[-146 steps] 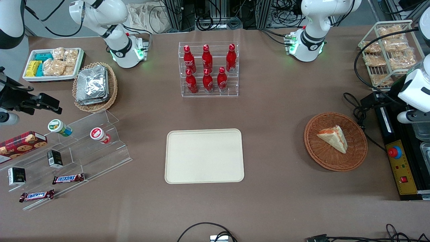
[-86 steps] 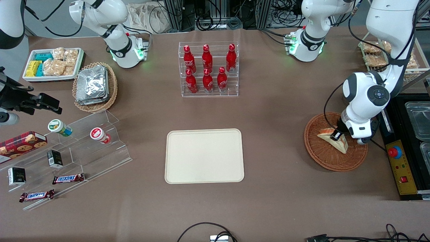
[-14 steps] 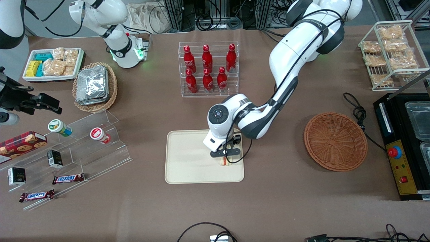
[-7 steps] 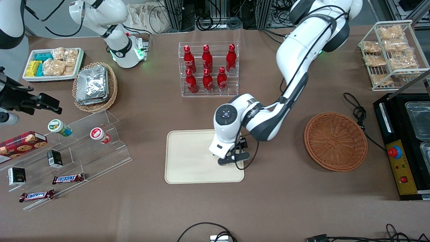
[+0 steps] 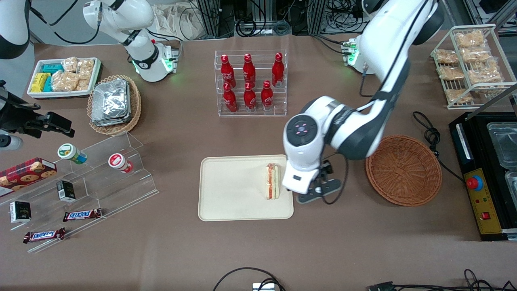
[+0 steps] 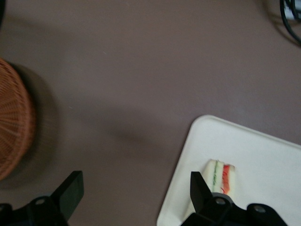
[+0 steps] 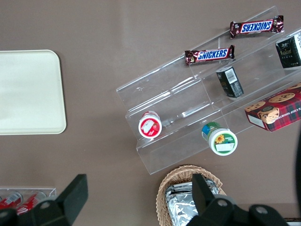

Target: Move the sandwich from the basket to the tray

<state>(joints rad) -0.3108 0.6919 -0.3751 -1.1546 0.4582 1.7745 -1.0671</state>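
Now the sandwich [image 5: 272, 181] stands on its edge on the tray [image 5: 230, 198], near the rim toward the working arm's end; gripper [image 5: 319, 193] hangs above bare table just beside that rim, fingers [image 6: 70, 190] spread wide, holding nothing; basket [image 5: 403, 170] sits farther toward the working arm's end; bottle rack [image 5: 250, 83] stands farther from the camera.

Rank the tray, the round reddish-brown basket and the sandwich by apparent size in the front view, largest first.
1. tray
2. basket, somewhat smaller
3. sandwich, far smallest, resting on the tray

The open tool hangs beside the tray, holding nothing.
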